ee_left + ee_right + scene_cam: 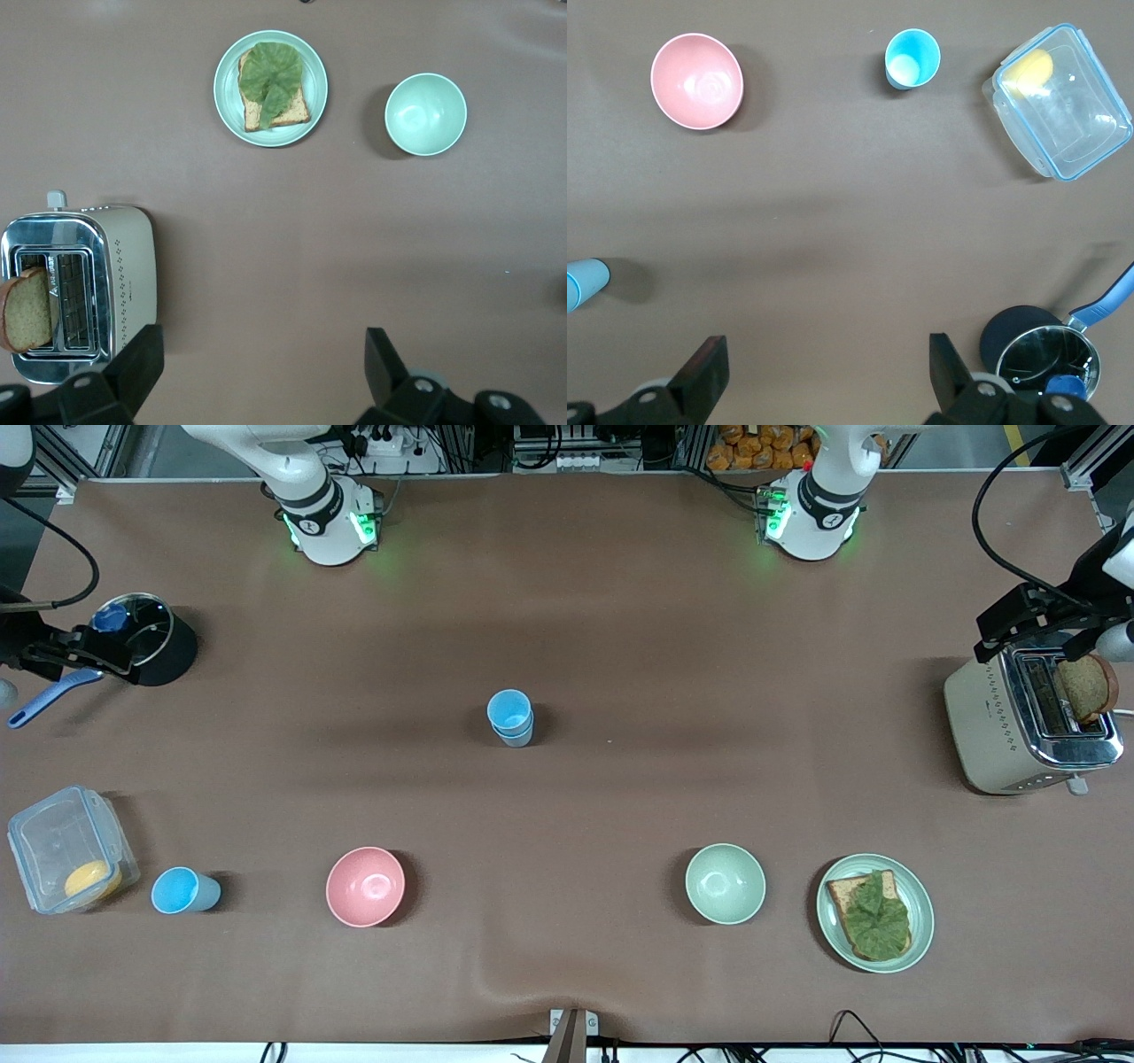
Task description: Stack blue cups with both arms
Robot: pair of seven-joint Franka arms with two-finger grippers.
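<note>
Two blue cups (510, 717) stand nested in one another at mid-table; their edge shows in the right wrist view (583, 283). A third blue cup (183, 890) stands upright beside the plastic box at the right arm's end, also in the right wrist view (912, 58). My left gripper (1032, 622) hangs open and empty over the toaster's edge; its fingers (133, 363) frame bare table. My right gripper (62, 654) hangs open and empty beside the black pot; its fingers (700, 372) frame bare table. Both grippers are well away from the cups.
Pink bowl (365, 886) and pale green bowl (725, 883) sit near the front camera. A plate with toast and lettuce (921, 921), a toaster with bread (983, 726), a lidded black pot (168, 651), a blue handle (44, 698) and a clear box (53, 841).
</note>
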